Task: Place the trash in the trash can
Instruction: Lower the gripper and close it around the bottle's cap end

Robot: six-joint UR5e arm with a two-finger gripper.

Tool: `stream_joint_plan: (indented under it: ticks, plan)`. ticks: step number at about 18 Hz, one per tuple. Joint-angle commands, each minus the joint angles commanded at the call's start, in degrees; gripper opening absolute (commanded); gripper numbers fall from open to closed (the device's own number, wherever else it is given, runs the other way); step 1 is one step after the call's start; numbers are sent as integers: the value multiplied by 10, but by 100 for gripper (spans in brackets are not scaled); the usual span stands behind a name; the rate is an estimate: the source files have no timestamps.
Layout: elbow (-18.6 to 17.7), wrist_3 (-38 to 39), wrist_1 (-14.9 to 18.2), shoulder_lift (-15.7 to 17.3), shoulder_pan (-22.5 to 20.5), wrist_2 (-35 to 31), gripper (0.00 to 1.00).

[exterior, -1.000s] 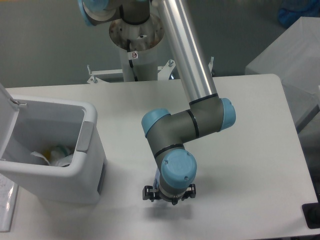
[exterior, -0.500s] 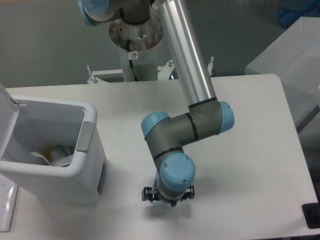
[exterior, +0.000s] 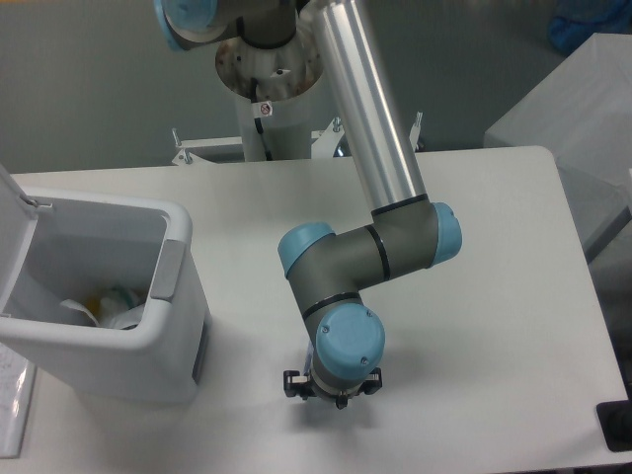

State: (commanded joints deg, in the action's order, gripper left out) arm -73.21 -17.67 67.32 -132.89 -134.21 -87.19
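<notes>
The white trash can (exterior: 173,341) stands at the table's left with its lid (exterior: 14,233) tipped open. Crumpled white and yellowish trash (exterior: 107,304) lies at its bottom. My gripper (exterior: 333,392) points straight down close to the table near the front edge, right of the can. The blue wrist cap (exterior: 345,342) covers it, and only black bits of it stick out on either side. The fingers and anything between them are hidden. No trash shows on the table.
The arm's base column (exterior: 269,94) rises at the back middle. A grey box (exterior: 583,118) stands off the table's right side. A dark object (exterior: 617,427) sits at the front right corner.
The wrist has shifted slightly down toward the table. The black parts beside the wrist look a little closer together. The can and its contents are unchanged.
</notes>
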Motion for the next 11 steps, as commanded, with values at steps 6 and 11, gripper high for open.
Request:
stream_joint_plan:
  ticks: [6, 11]
  plan:
    - [-4, 2, 0, 7, 2, 3, 9]
    - [-4, 1, 1, 10, 2, 3, 0]
